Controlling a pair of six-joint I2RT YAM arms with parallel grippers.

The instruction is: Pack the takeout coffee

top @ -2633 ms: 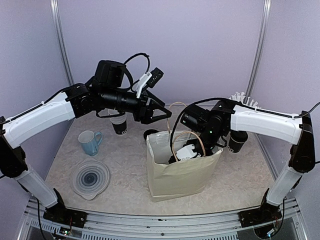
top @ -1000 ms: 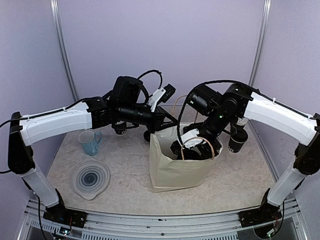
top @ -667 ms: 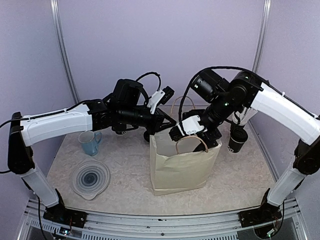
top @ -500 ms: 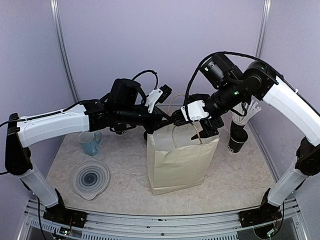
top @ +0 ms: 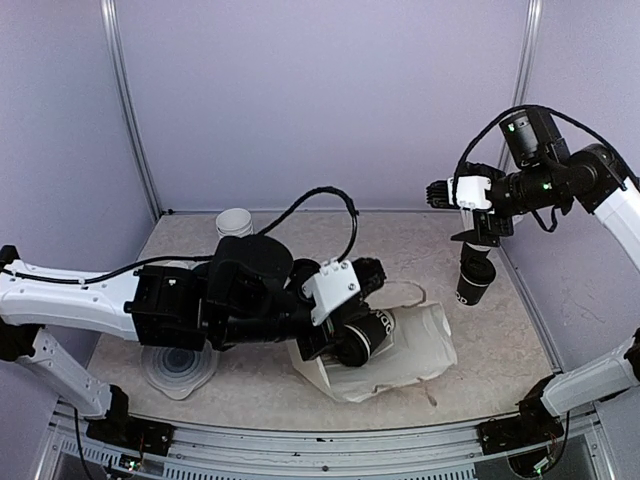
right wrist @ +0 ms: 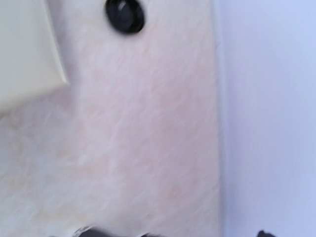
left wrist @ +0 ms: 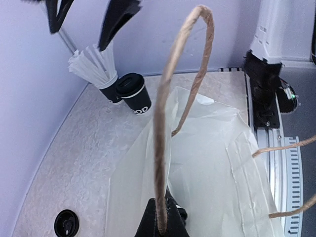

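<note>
Bag handle [left wrist: 170, 94] is pinched by left claw [left wrist: 162, 223], paper bag [top: 405, 340] lying ahead of it; right claw [top: 438, 192] grip cannot be told

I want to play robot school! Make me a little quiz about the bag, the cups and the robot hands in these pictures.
1. True or false: the paper bag is standing up straight on the table.
2. What is the left gripper pinching? A) the bag's rope handle  B) a spoon  C) a blue mug
3. Fill the gap: beside the lidded cup stands an open cup full of white ____.

Key
1. False: it lies tipped over on its side.
2. A.
3. Straws.
</note>
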